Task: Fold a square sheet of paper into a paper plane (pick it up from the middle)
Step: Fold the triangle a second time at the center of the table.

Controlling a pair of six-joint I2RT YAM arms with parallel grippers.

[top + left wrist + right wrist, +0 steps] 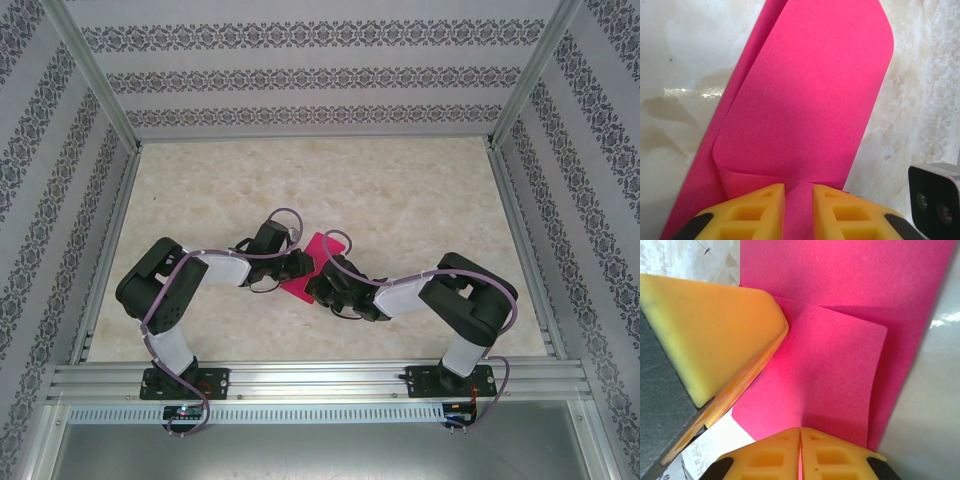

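The square sheet of paper [326, 247] is magenta-pink, partly folded, and lies on the table between my two grippers. In the left wrist view the paper [805, 100] has a flap curled over a lower layer. My left gripper [798, 187] rests at the flap's near edge, its yellow fingers [760, 210] a narrow gap apart, with pink paper showing in the gap. In the right wrist view my right gripper [800, 431] is shut on the near edge of a raised flap of the paper [840, 370]. A left finger [715, 330] presses on the sheet beside it. From above, the left gripper [298, 266] and right gripper [321, 284] almost touch.
The table top [420, 200] is pale marble with a metal rail [320, 378] along the near edge and patterned walls around it. The right wrist's dark camera housing [935, 200] is close to the left gripper. Purple cables loop over both arms.
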